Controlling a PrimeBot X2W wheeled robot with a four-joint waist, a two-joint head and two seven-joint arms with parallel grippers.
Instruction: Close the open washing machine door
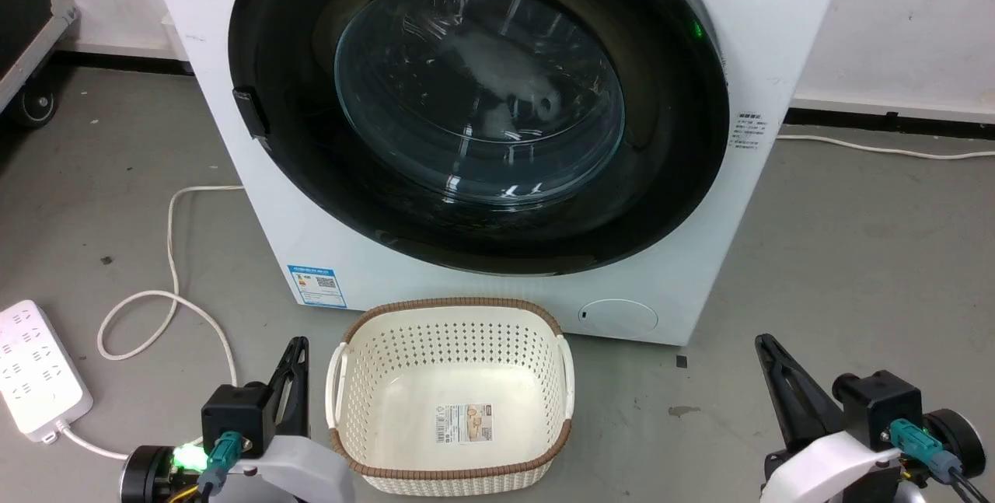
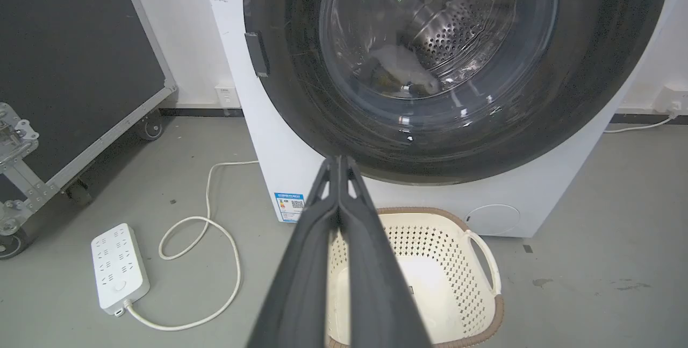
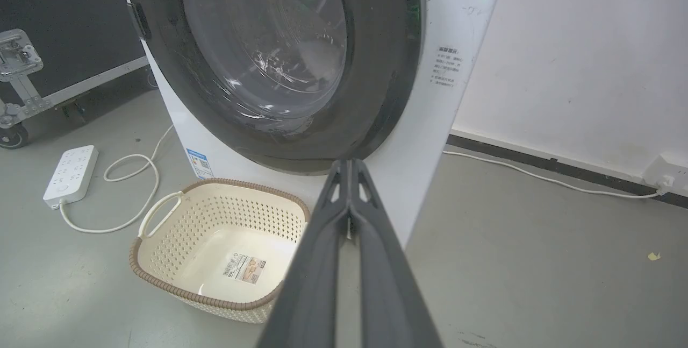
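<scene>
The white washing machine (image 1: 668, 285) stands straight ahead of me. Its door (image 1: 478, 91), a wide black rim around a bulging glass bowl, lies flat against the machine's front, its latch tab at the left edge. Through the glass of the door (image 2: 441, 52) I see the steel drum and some pale laundry. The door (image 3: 269, 52) also looks flush from the right side. My left gripper (image 1: 295, 344) is shut and empty at the lower left, well short of the machine. At the lower right, my right gripper (image 1: 766, 341) is also shut and empty. The fingertips meet in both wrist views (image 2: 339, 158) (image 3: 349, 161).
A cream perforated basket (image 1: 455, 303) sits empty on the grey floor right below the door, between my grippers. A white power strip (image 1: 35, 367) and its looping cable (image 1: 171, 254) lie to the left. A black wheeled case (image 2: 70, 68) stands further left.
</scene>
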